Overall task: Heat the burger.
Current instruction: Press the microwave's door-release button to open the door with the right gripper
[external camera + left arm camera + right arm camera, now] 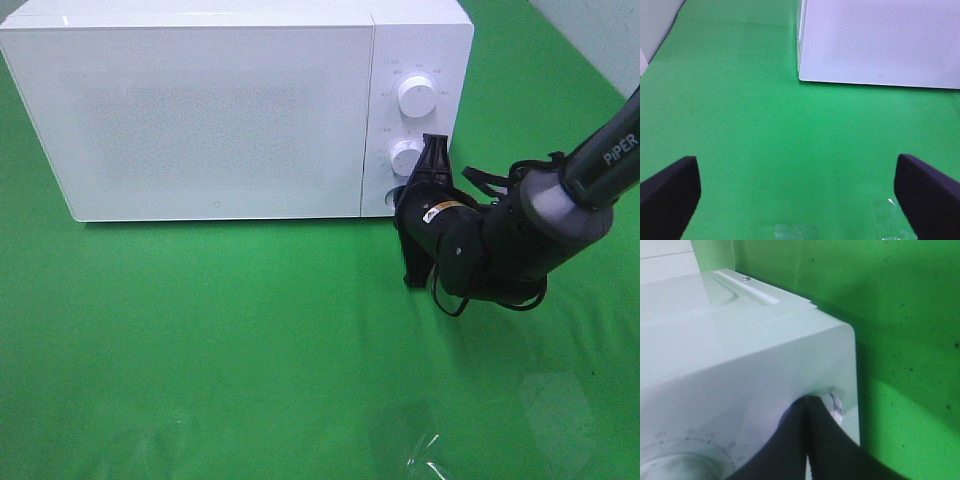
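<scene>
Microwave [200,110], door closed, stands on green cloth [250,350]; right pincer [807,405] pinched together at its panel, left pincer [797,172] spread wide.

I'm not seeing the burger, hidden in every view. The white microwave [200,110] is sitting upright on the green mat [250,350], door shut, frosted front blocking its inside.

The right tool [398,200] partly hides the lowest button [836,405] of the microwave [220,110]; dial labels [398,72] unreadably small
</scene>
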You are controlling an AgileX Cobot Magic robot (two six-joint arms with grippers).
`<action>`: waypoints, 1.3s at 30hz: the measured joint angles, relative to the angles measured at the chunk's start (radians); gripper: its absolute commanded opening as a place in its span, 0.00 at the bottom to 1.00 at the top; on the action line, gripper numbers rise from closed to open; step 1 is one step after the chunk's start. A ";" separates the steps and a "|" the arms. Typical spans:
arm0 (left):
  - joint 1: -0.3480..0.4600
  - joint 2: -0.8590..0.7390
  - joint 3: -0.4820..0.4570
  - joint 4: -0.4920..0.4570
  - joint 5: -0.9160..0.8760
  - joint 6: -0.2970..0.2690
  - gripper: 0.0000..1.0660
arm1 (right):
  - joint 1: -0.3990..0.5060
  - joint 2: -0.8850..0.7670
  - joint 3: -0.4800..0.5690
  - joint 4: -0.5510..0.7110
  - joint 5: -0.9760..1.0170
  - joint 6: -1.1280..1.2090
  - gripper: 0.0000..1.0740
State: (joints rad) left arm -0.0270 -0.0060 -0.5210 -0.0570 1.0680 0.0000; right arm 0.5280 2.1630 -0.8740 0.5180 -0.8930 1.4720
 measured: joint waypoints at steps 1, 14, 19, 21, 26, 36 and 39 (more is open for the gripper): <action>0.000 0.000 0.000 0.000 0.000 0.000 0.92 | 0.000 0.000 0.000 0.000 0.000 0.000 0.00; 0.000 0.000 0.000 0.000 0.000 0.000 0.92 | 0.023 0.016 -0.016 0.055 -0.051 0.015 0.00; 0.000 0.000 0.000 0.000 0.000 0.000 0.92 | 0.029 0.042 -0.045 0.075 -0.060 0.007 0.00; 0.000 0.000 0.000 0.000 0.000 0.000 0.92 | 0.033 0.061 -0.062 0.088 -0.062 0.003 0.00; 0.000 0.000 0.000 0.000 0.000 0.000 0.92 | 0.043 0.080 -0.082 0.130 -0.063 -0.008 0.00; 0.000 0.000 0.000 0.000 0.000 0.000 0.92 | 0.045 0.080 -0.082 0.134 -0.064 -0.012 0.00; 0.000 0.000 0.000 0.000 0.000 0.000 0.92 | 0.045 0.080 -0.083 0.136 -0.064 -0.013 0.00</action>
State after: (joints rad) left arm -0.0270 -0.0060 -0.5210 -0.0570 1.0680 0.0000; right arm 0.5730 2.2430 -0.9570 0.6540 -0.9570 1.4590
